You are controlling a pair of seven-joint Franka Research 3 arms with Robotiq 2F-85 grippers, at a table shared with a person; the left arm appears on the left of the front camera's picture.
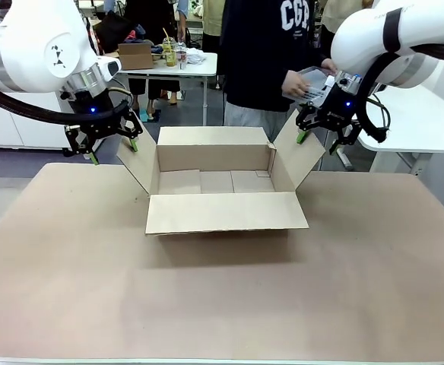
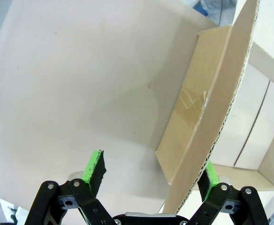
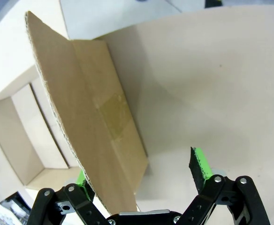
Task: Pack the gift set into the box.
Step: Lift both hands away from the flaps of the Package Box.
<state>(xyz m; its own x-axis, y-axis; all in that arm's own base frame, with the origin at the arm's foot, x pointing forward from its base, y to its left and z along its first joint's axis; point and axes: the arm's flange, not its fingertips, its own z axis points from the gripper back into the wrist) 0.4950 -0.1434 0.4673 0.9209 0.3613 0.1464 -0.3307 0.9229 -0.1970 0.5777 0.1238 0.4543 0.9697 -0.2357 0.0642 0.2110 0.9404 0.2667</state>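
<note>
Box (image 1: 226,213) sits open at frame centre on the table (image 1: 222,304). Left gripper (image 1: 114,150), upper left, fingers (image 2: 94,168) released, straddles the left flap (image 1: 138,171). Right gripper (image 1: 318,143), upper right, also released, straddles the right flap (image 1: 298,160). The gift set (image 1: 317,76) is in the person's hand (image 1: 294,85), top right.

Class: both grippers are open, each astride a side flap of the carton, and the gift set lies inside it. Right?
No: the front view shows the gift set in the person's hand beyond the carton, not inside it. The rest stands.
</note>
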